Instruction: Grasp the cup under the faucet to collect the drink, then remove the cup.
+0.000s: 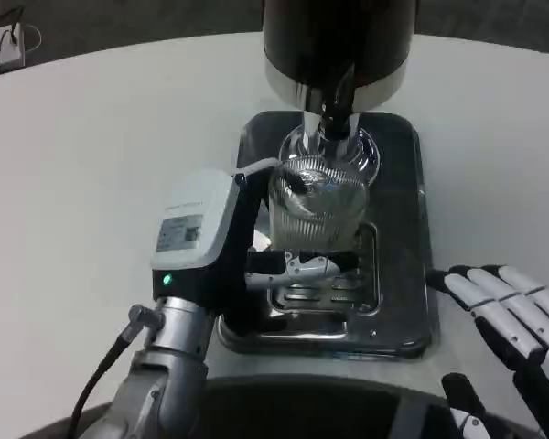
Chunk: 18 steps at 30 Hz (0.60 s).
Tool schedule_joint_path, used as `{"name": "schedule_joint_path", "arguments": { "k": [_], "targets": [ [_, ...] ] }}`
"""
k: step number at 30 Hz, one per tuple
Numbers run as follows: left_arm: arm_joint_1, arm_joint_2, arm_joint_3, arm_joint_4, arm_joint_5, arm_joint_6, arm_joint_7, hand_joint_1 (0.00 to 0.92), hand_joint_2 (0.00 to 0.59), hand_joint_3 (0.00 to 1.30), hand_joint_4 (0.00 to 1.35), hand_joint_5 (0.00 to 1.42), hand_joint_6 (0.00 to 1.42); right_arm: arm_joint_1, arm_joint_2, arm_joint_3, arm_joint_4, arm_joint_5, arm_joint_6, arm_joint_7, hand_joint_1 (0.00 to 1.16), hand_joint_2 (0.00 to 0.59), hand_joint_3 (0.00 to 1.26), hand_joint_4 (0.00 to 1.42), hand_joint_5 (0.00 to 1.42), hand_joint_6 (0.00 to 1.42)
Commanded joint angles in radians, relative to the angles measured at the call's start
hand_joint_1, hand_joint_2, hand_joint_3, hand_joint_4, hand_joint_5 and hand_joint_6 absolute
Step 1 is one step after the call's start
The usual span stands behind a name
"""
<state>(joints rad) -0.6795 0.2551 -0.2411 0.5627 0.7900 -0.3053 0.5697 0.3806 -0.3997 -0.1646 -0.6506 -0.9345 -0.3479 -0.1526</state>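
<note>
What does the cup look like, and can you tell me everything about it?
The cup is a clear tumbler that looks like glass or plastic, with ribbed sides running up and down. It stands upright over the shiny metal drip tray, just in front of the dispenser's chrome faucet. The left hand grips it, with fingers wrapped across its lower front. The pictures do not show clearly whether any drink is inside.
</note>
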Motion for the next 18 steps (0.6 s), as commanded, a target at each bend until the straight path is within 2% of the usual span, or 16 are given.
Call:
{"name": "schedule_joint_path", "arguments": {
  "k": [1, 4, 6, 7, 8, 9, 10, 12, 14, 18],
  "targets": [
    [-0.002, 0.006, -0.025, 0.027, -0.005, -0.003, 0.019, 0.782, 0.0, 0.97, 1.0, 1.13, 1.4, 0.014, 0.005, -0.006, -0.011, 0.008, -0.001, 0.01, 0.45, 0.535, 0.18, 0.16, 0.17, 0.26],
    [0.005, 0.009, -0.03, 0.024, -0.01, 0.004, 0.016, 0.747, 0.0, 0.89, 0.92, 1.06, 1.33, 0.014, 0.005, -0.008, -0.012, 0.01, -0.002, 0.012, 0.45, 0.535, 0.18, 0.16, 0.18, 0.26],
    [0.014, 0.014, -0.026, 0.016, -0.023, 0.003, 0.002, 0.681, 0.0, 0.79, 0.79, 0.98, 1.25, 0.013, 0.005, -0.008, -0.013, 0.012, -0.003, 0.013, 0.45, 0.535, 0.18, 0.16, 0.18, 0.26],
    [0.019, 0.015, -0.024, 0.012, -0.027, 0.002, 0.0, 0.61, 0.0, 0.72, 0.72, 0.95, 1.21, 0.013, 0.005, -0.007, -0.013, 0.013, -0.003, 0.015, 0.45, 0.535, 0.18, 0.16, 0.18, 0.26],
    [0.025, 0.017, -0.022, 0.007, -0.03, 0.002, 0.003, 0.483, 0.004, 0.64, 0.66, 0.93, 1.18, 0.012, 0.005, -0.006, -0.013, 0.014, -0.003, 0.015, 0.45, 0.535, 0.18, 0.16, 0.18, 0.27],
    [0.028, 0.019, -0.021, 0.004, -0.032, 0.002, 0.006, 0.336, 0.036, 0.58, 0.61, 0.92, 1.15, 0.012, 0.005, -0.006, -0.013, 0.015, -0.004, 0.016, 0.45, 0.535, 0.18, 0.16, 0.18, 0.27],
    [0.032, 0.02, -0.02, 0.002, -0.04, -0.001, 0.006, 0.265, 0.057, 0.52, 0.54, 0.88, 1.08, 0.012, 0.005, -0.005, -0.013, 0.015, -0.004, 0.017, 0.45, 0.535, 0.18, 0.16, 0.18, 0.27],
    [0.037, 0.025, -0.015, 0.0, -0.064, -0.012, -0.009, 0.199, 0.076, 0.41, 0.41, 0.78, 0.94, 0.011, 0.006, -0.003, -0.013, 0.017, -0.004, 0.018, 0.45, 0.535, 0.18, 0.16, 0.18, 0.27],
    [0.04, 0.028, -0.012, -0.001, -0.078, -0.018, -0.019, 0.154, 0.069, 0.33, 0.33, 0.71, 0.84, 0.01, 0.008, -0.002, -0.013, 0.02, -0.001, 0.021, 0.45, 0.535, 0.18, 0.16, 0.18, 0.27],
    [0.041, 0.035, -0.014, -0.01, -0.1, -0.032, -0.036, 0.079, 0.033, 0.21, 0.22, 0.62, 0.73, 0.01, 0.014, -0.001, -0.015, 0.025, 0.003, 0.024, 0.45, 0.535, 0.18, 0.16, 0.18, 0.27]
  ]
}}
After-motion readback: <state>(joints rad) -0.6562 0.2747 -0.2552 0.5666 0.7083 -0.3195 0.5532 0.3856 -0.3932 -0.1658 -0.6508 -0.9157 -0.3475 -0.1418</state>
